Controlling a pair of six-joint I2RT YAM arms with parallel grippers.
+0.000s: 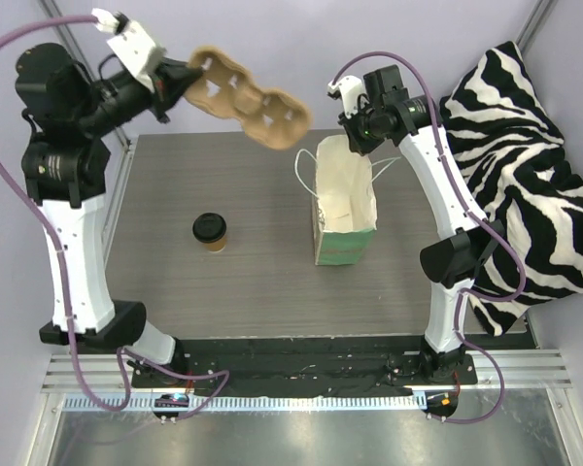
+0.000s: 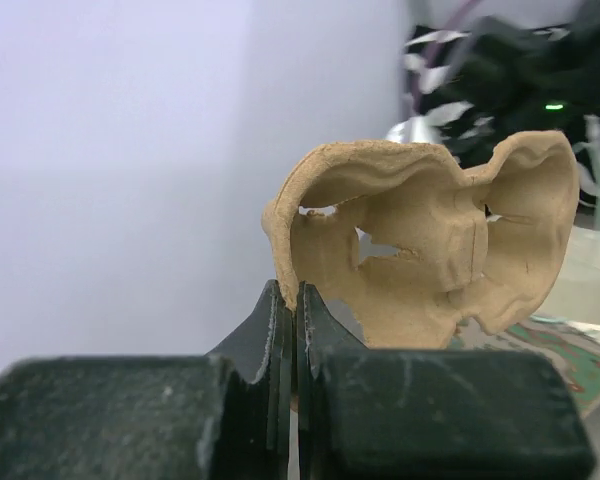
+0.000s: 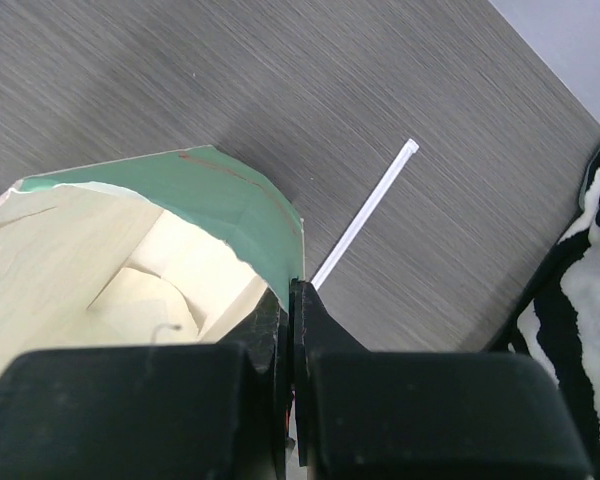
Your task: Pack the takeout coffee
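While I look from the near edge, where the two arms are bolted, the first thing I meet on the grey tabletop (image 1: 262, 282) is the takeout coffee (image 1: 210, 231). It is a small brown cup with a round black lid. It stands upright to the left of the mint-green bag (image 1: 345, 209), well apart from it, and nothing touches it.

The bag stands upright a little farther in, with its mouth open to the top, and the inside is pale cream. One white string handle (image 1: 304, 175) hangs out on the left side of the bag and another sticks out in the air at its right side.

The right claw (image 3: 290, 300) is at the far right corner of the bag's mouth. Its two fingers are pressed together on the green paper rim, so it pinches the edge of the bag.

Farther back and to the left of the bag, the left claw (image 2: 292, 300) is raised in the air. Its fingers are clamped tight on the thin edge of a brown pulp cup carrier (image 1: 248, 97). The carrier is tilted, and its free end reaches toward the far left corner of the bag's mouth. I cannot tell how high above the bag it is.

To the right of the bag, beyond the right arm, lies a zebra-striped cushion (image 1: 525, 175).
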